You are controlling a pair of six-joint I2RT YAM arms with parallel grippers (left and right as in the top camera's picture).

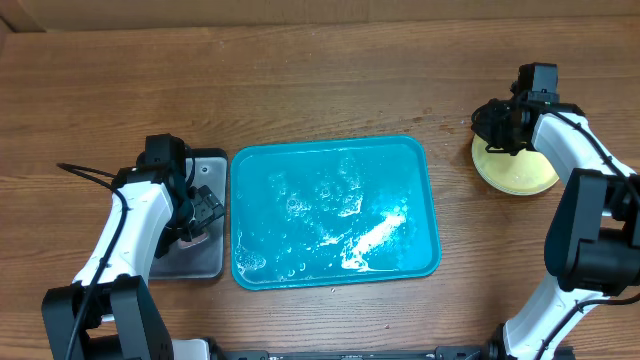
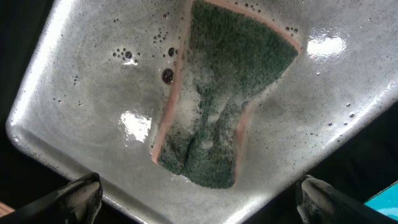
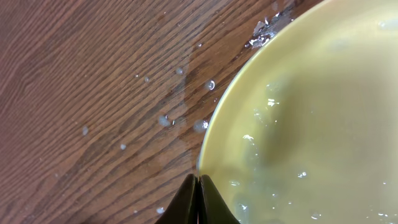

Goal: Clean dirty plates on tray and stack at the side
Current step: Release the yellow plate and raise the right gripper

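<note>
The teal tray [image 1: 262, 212] lies mid-table, wet with suds, with no plate on it. A pale yellow-green plate [image 1: 520, 172] lies on the table at the right; whether other plates lie under it cannot be seen. It is wet in the right wrist view [image 3: 311, 112]. My right gripper [image 1: 498, 128] is over the plate's left edge, its fingers [image 3: 199, 182] shut on the plate's rim. My left gripper [image 1: 200, 213] hangs open [image 2: 199, 194] above a green sponge [image 2: 217, 106] without touching it.
The sponge lies in a small grey metal tray [image 1: 195, 262] just left of the teal tray; the tray is soapy in the left wrist view [image 2: 93, 93]. Water drops [image 3: 180, 121] lie on the wood beside the plate.
</note>
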